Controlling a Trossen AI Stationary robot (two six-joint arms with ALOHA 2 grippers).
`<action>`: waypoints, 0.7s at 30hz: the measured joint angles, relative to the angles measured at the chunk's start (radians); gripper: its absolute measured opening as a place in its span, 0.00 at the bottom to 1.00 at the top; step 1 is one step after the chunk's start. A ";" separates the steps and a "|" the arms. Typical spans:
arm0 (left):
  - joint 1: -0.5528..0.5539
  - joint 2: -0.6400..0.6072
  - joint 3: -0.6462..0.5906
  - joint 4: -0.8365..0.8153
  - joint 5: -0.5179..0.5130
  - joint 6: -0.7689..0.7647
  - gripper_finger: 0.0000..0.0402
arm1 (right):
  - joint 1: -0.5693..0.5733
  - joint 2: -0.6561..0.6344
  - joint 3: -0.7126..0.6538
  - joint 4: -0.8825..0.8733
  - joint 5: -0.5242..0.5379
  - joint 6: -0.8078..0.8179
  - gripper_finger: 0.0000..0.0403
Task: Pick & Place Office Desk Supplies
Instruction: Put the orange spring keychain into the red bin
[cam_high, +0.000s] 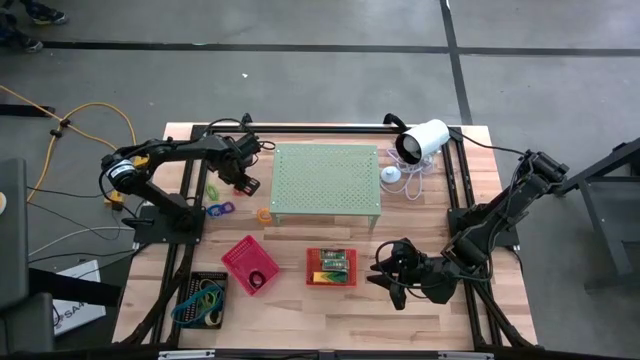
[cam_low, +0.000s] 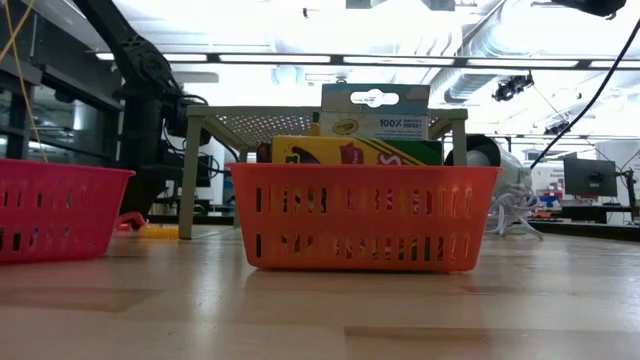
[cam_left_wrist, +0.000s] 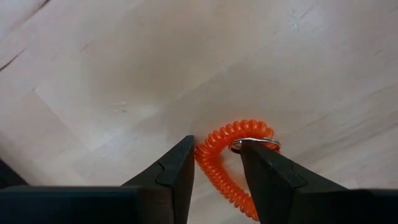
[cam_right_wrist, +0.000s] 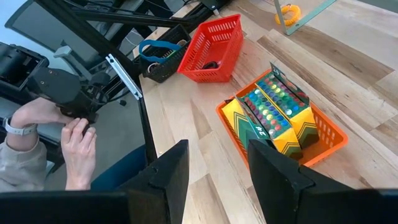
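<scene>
Two dark arms reach over the wooden worktop (cam_high: 330, 310), which carries a pale green stand (cam_high: 325, 180) and a row of three small baskets. Left pincer (cam_left_wrist: 216, 169) is down on the wood with its fingers apart around an orange coil ring (cam_left_wrist: 217, 158), near the stand. Right pincer (cam_right_wrist: 214, 171) hangs open just beside the orange basket (cam_right_wrist: 323, 134) holding crayon boxes (cam_right_wrist: 273, 115).

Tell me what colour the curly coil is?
Orange coil, clearest in the left wrist view.
</scene>
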 joint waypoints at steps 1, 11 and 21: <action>0.000 0.000 0.000 0.001 0.001 -0.001 0.30 | 0.000 0.000 0.000 0.000 0.000 0.000 0.37; -0.001 0.001 -0.001 0.002 0.006 -0.024 0.13 | 0.000 0.000 0.000 0.000 0.000 0.000 0.37; 0.000 -0.014 -0.005 0.002 0.011 -0.035 0.07 | 0.000 0.000 0.000 0.000 0.000 0.000 0.37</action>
